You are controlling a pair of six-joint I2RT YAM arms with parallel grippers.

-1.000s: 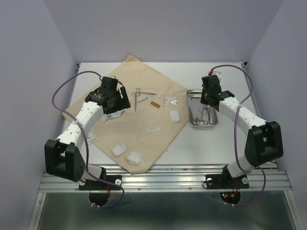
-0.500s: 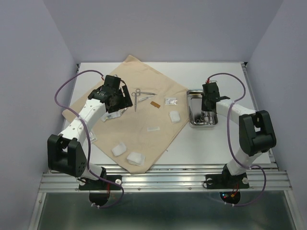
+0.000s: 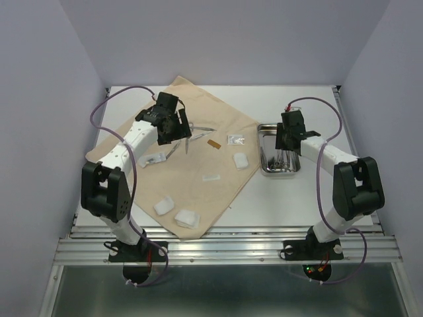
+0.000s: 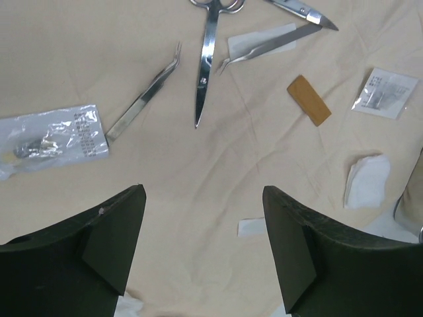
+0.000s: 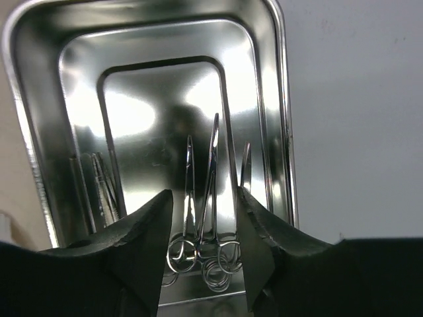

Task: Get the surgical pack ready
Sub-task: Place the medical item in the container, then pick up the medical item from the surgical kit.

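Observation:
The beige cloth (image 3: pixel 198 165) lies spread on the left of the table. On it lie silver scissors (image 3: pixel 188 136) (image 4: pixel 207 59), bent forceps (image 4: pixel 147 94), more forceps (image 4: pixel 268 45) and white gauze pads (image 3: pixel 240 161) (image 3: pixel 186 218). My left gripper (image 3: pixel 177 129) (image 4: pixel 203 191) hovers open over the cloth, just short of the scissors, nothing between its fingers. The steel tray (image 3: pixel 278 173) (image 5: pixel 274 79) sits right of the cloth with ring-handled instruments (image 5: pixel 213 158) lying in it. My right gripper (image 3: pixel 285 141) (image 5: pixel 205 193) hangs open over them, jaws apart on either side.
A clear packet (image 4: pixel 53 135) lies on the cloth left of my left gripper; a second packet (image 4: pixel 386 92) and a tan strip (image 4: pixel 308 100) lie to the right. Another gauze pad (image 3: pixel 163 205) rests near the cloth's front. Grey enclosure walls surround the table.
My right gripper has opened over the tray, leaving the ring-handled instrument lying in it. My left arm has swung right and farther back, toward the scissors.

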